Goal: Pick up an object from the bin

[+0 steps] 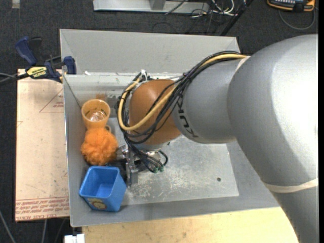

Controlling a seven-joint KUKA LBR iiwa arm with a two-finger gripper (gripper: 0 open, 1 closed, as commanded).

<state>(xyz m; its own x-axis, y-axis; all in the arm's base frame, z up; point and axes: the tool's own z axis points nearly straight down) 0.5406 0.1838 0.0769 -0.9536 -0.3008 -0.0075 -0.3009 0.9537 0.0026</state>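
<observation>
My gripper (130, 172) hangs low in the left part of the bin, below the arm's orange cover, with its metal fingers pointing down at the bin floor. Right beside it on the left stands a blue square cup (103, 187), open side up, near the bin's front left corner. A fuzzy orange ball (99, 147) lies just above the blue cup, to the upper left of the gripper. Behind that ball an orange plastic cup (96, 112) stands against the left wall. I see nothing between the fingers.
The big grey arm covers the right and upper part of the bin. Bare scuffed bin floor shows at the front right of the gripper. The bin's left wall runs close behind the three objects.
</observation>
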